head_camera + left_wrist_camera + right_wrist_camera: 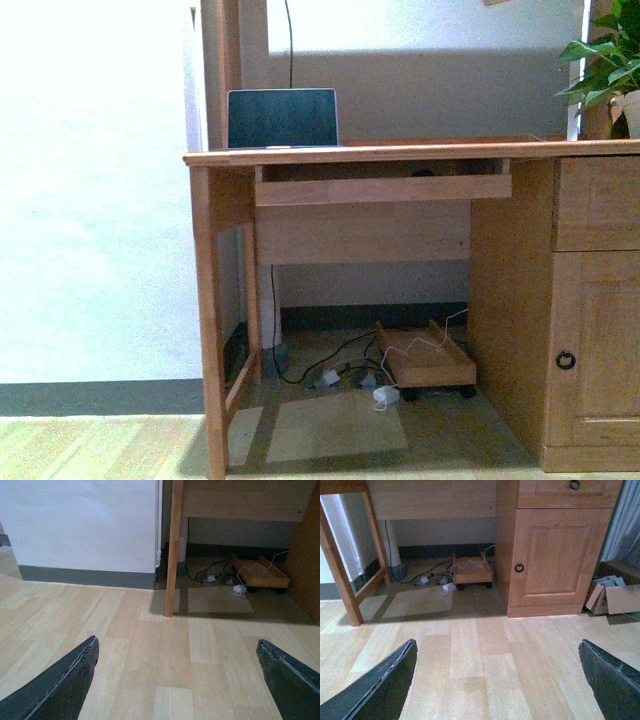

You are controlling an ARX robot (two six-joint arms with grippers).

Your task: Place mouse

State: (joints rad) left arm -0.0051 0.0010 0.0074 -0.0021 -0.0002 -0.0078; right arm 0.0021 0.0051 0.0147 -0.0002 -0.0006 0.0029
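- Wooden desk (400, 152) top, laptop (282, 118) and plant (610, 60) show only in the front view; the cardboard box (615, 597) shows only in the right wrist view.
- Mouse (424, 172) is a dark bump in the gap above the pull-out tray (380, 189), mostly hidden.
- Left gripper (177, 650) and right gripper (497, 650) hang low over the floor (150, 645), fingers spread wide, empty.

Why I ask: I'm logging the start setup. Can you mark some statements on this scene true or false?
The laptop stands open on the desk. True.
The left hand holds something. False: it is open and empty.
The cabinet door hangs open. False: it is shut.
A plant stands at the desk's right end. True.
The right hand is open. True.
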